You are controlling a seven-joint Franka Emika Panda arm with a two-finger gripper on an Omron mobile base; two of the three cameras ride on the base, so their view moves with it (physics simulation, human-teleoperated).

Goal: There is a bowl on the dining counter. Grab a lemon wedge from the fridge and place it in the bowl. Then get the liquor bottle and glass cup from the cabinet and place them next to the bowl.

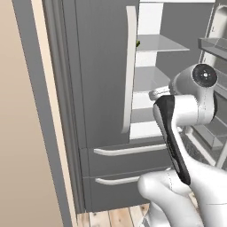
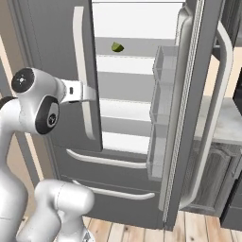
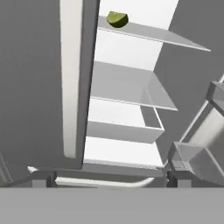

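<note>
Yellow-green lemon wedge (image 3: 117, 19) sits on upper fridge (image 2: 56, 56) shelf, right door open. Gripper (image 3: 109, 178) empty, jaws spread wide; next, reach up.

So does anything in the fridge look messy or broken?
Nothing stands out. The fridge has its right door swung open, and the lemon wedge sits alone on an upper shelf. No spills, nothing tipped. The open gripper holds nothing.
</note>
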